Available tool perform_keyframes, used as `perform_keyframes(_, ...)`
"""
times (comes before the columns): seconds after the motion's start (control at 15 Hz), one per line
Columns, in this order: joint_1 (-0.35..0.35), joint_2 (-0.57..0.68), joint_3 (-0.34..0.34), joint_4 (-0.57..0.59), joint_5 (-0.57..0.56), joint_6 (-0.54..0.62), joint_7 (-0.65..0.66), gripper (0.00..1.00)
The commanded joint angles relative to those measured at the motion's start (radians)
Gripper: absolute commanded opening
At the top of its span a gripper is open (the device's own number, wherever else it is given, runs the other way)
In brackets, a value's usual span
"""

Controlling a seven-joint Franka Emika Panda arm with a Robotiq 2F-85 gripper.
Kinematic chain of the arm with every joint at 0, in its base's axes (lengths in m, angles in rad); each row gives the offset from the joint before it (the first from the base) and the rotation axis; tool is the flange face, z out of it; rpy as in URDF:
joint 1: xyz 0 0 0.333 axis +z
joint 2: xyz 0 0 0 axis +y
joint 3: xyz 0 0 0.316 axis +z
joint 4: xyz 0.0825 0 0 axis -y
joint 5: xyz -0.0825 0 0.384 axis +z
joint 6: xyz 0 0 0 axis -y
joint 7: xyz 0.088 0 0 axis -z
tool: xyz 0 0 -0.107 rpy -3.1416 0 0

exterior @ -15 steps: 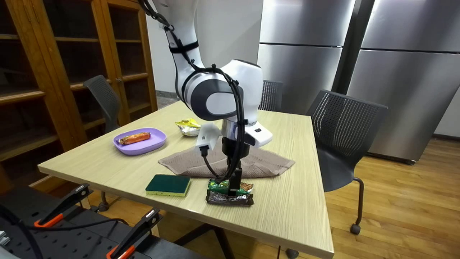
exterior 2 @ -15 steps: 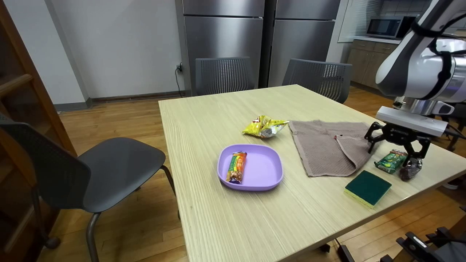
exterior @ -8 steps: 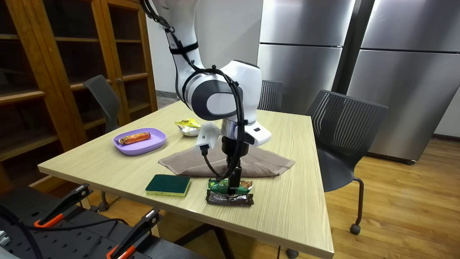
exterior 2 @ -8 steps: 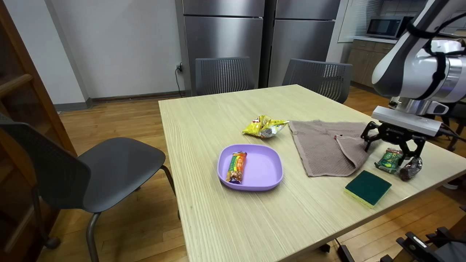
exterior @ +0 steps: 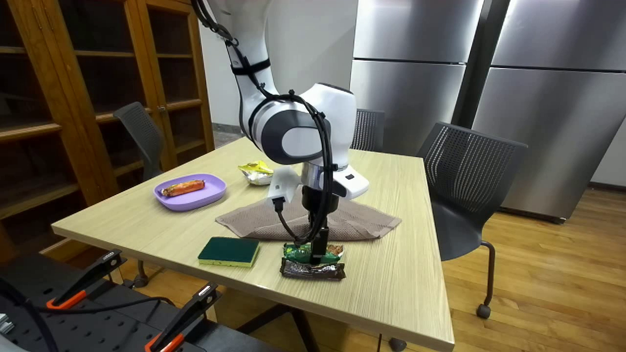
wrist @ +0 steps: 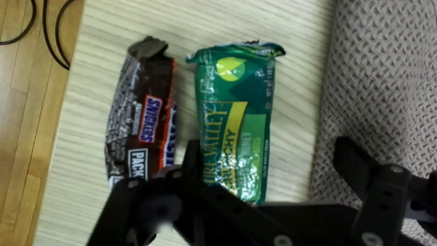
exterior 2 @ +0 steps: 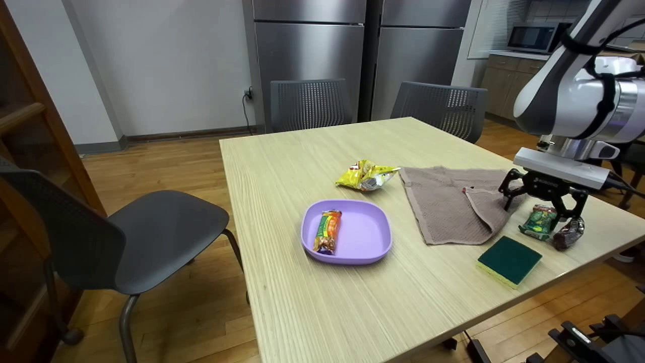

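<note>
My gripper (wrist: 269,147) points down over the near end of the table, its fingers wide apart. Between them lies a green granola bar (wrist: 239,102), not clamped. In the wrist view the left finger (wrist: 192,153) stands in the gap between that bar and a brown Snickers bar (wrist: 143,112), close against the green wrapper; whether they touch I cannot tell. The right finger (wrist: 351,160) is over the grey-brown towel (wrist: 372,85). In an exterior view the green bar (exterior 2: 538,222) and the Snickers bar (exterior 2: 569,234) rest beside each other under the gripper (exterior 2: 530,216).
A green and yellow sponge (exterior 2: 510,260) lies beside the bars. Farther off stand a purple plate (exterior 2: 365,234) holding an orange-wrapped bar (exterior 2: 327,232) and a crumpled yellow bag (exterior 2: 367,175). Chairs (exterior: 472,190) surround the table, and clamps (exterior: 183,318) sit near its front edge.
The gripper has shifted slightly toward the towel, away from the Snickers bar, mostly in the first half second. The fingers stayed apart. The plate, sponge and bag have not moved.
</note>
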Motion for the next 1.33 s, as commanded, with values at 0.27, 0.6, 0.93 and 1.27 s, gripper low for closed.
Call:
perform_keyframes(0.27, -0.027, -0.019, 0.014, -0.004, 0.018, -0.022, 0.002, 1.00)
perform_keyframes(0.6, -0.037, -0.026, 0.017, -0.013, 0.022, -0.022, -0.005, 1.00)
perform_keyframes(0.93, -0.044, -0.036, 0.020, -0.017, 0.026, -0.021, -0.008, 0.58)
perform_keyframes(1.27, -0.048, -0.053, 0.022, -0.025, 0.032, -0.019, -0.010, 0.20)
